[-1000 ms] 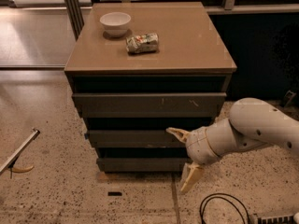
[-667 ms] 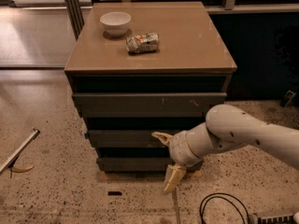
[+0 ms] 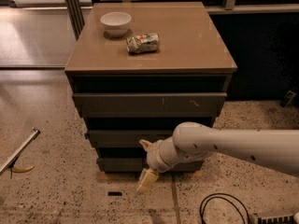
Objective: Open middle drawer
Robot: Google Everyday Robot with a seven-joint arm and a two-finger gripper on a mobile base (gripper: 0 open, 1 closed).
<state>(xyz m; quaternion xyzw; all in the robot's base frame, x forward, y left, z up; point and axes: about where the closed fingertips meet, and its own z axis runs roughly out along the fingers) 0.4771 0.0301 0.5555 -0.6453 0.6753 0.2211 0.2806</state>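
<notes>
Middle drawer: the middle drawer (image 3: 117, 137) is the second of three fronts in the brown cabinet (image 3: 219, 59), low down and near the floor.
How it looks: it is wide, flat and dark grey-brown. It has no handle. Only its front shows, with a dark gap above it.
What is in it: I cannot tell, because its inside is hidden.
Gripper: the gripper (image 3: 145, 162) is right in front of the cabinet, low and near the middle. Its two pale fingers are spread wide. It holds nothing.
Fingers: the upper finger (image 3: 144, 144) is at the lower edge of the middle drawer. The lower one points down past the bottom drawer (image 3: 117, 164).
Arm: the thick white arm (image 3: 233, 146) comes in from the right.
Top drawer: the top drawer (image 3: 140, 104) is taller and has pale scratches.
Bowl: a white bowl (image 3: 116, 22) sits on the cabinet top, at the back left. Its white inside and outer side show.
Can: a crushed can (image 3: 142, 42) lies on its side, just beside the bowl.
Writing: the can has a pale print, but I cannot read it.
Floor: a black cable (image 3: 216, 210) curls on the speckled floor (image 3: 56, 195) at the lower right.
</notes>
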